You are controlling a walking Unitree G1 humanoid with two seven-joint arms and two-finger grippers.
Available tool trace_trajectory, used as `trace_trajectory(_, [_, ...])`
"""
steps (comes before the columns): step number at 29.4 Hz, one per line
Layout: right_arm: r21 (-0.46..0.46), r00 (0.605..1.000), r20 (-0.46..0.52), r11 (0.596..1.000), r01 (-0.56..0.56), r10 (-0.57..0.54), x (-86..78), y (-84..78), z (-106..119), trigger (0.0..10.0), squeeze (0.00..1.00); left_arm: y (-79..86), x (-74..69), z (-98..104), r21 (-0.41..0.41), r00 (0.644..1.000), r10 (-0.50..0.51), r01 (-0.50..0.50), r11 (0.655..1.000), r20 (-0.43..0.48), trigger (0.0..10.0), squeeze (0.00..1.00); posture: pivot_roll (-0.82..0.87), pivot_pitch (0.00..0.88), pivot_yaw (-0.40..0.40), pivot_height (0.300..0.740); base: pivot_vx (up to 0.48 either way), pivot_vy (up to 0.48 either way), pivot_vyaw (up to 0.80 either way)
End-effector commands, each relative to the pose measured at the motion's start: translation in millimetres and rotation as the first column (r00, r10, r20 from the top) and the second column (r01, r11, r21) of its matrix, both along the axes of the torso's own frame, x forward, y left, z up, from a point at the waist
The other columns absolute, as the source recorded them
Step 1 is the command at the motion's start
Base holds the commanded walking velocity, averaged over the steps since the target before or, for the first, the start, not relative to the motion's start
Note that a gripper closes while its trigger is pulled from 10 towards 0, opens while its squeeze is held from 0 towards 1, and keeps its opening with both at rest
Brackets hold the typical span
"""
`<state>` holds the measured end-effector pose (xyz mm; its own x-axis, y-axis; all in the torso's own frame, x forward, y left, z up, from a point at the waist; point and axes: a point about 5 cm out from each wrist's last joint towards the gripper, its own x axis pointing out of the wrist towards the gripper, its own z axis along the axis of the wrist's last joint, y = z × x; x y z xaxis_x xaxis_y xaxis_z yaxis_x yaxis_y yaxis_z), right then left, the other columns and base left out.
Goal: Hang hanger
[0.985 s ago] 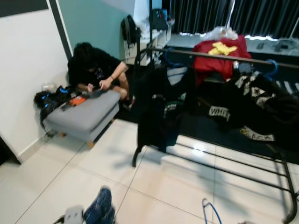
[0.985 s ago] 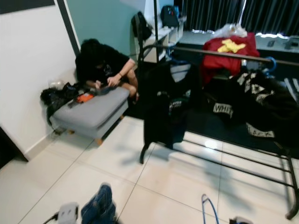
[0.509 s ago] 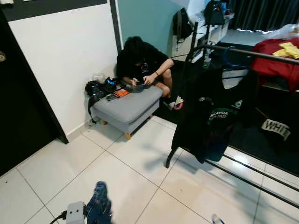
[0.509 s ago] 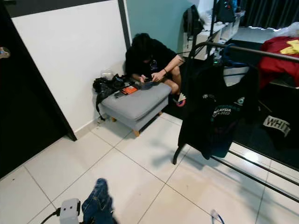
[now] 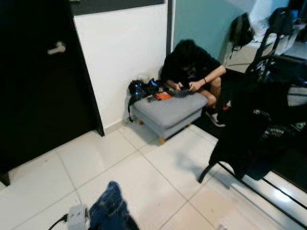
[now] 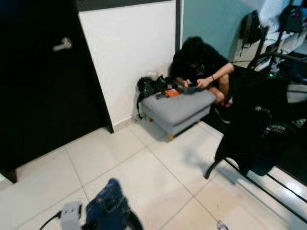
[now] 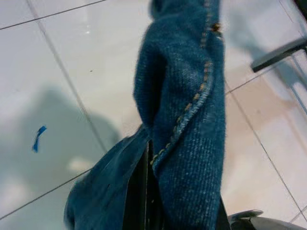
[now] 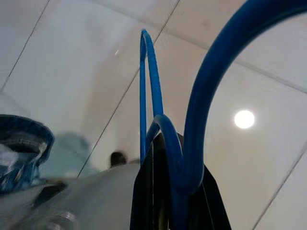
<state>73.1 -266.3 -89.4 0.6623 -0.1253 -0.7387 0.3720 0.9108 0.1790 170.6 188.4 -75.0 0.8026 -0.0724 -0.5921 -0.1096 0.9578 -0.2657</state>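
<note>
Blue denim garment (image 7: 187,120) is being gripped by the left gripper (image 7: 146,191), fingers pinched closed on a fold of the cloth; in the left wrist view the stitched seam and white floor tiles (image 7: 62,96) behind it are being shown close up. In the head views the same denim (image 5: 111,211) is being seen low in front, beside a grey wrist block (image 5: 76,216), with no finger detail.

Blue hanger (image 8: 192,110) is being clamped by the right gripper (image 8: 165,191), black fingers closed on the wire where the hook curves up; this is being shown in the right wrist view. A bit of denim is being seen at that view's edge.

Wider scene is being given by the head views alone, somewhat blurred: black door (image 5: 38,81) with lever handle (image 5: 56,48), white wall (image 6: 129,52), grey ottoman (image 6: 180,108) with an orange item on it, a person (image 5: 192,67) crouched behind it, clothes rack (image 6: 268,52) with a dark shirt (image 6: 254,139) hanging, well apart from the hanger.
</note>
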Motion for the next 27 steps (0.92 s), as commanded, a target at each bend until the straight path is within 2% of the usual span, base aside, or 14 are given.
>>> trace_trajectory(1, [-0.001,1.0,-0.027,1.0,0.004,-0.004,-7.9,1.8,-2.4,10.0,0.0,2.5,3.5,2.1,0.007,1.0,-0.005,0.005,1.0,0.011,10.0,0.0,-0.06,0.0,0.026,0.74,0.0,0.0,0.74])
trace_trajectory(11, [0.006,0.999,-0.038,1.0,0.006,-0.006,-15.7,4.2,-4.2,10.0,0.0,4.6,4.0,2.1,0.004,1.0,-0.005,0.005,1.0,0.005,10.0,0.0,-0.07,0.0,0.03,0.74,0.0,0.0,0.74])
trace_trajectory(16, [-0.008,1.0,-0.024,1.0,0.014,-0.014,-19.2,-12.1,1.6,10.0,0.0,5.4,4.1,2.2,0.004,1.0,-0.005,0.005,1.0,0.005,10.0,0.0,-0.07,0.0,0.031,0.74,0.0,0.0,0.74])
trace_trajectory(17, [-0.018,1.0,-0.017,1.0,0.019,-0.019,-20.9,-22.9,5.7,10.0,0.0,5.7,4.0,2.2,0.004,1.0,-0.006,0.006,1.0,0.005,10.0,0.0,-0.07,0.0,0.031,0.74,0.0,0.0,0.74])
trace_trajectory(18, [-0.018,1.0,-0.017,1.0,0.019,-0.019,-20.9,-22.9,5.7,10.0,0.0,5.7,4.0,2.2,0.004,1.0,-0.006,0.006,1.0,0.005,10.0,0.0,-0.07,0.0,0.031,0.74,0.0,0.0,0.74])
trace_trajectory(20, [-0.028,1.0,-0.011,0.999,0.028,-0.028,-24.3,-36.5,11.3,10.0,0.0,6.1,3.8,2.1,0.005,1.0,-0.006,0.006,1.0,0.003,10.0,0.0,-0.07,0.0,0.032,0.74,0.0,0.0,0.74])
trace_trajectory(27, [-0.036,0.999,-0.007,0.999,0.033,-0.034,-26.9,-44.1,14.7,10.0,0.0,6.7,3.5,1.9,0.004,1.0,-0.009,0.009,1.0,0.001,10.0,0.0,-0.07,0.0,0.032,0.74,0.0,0.0,0.74])
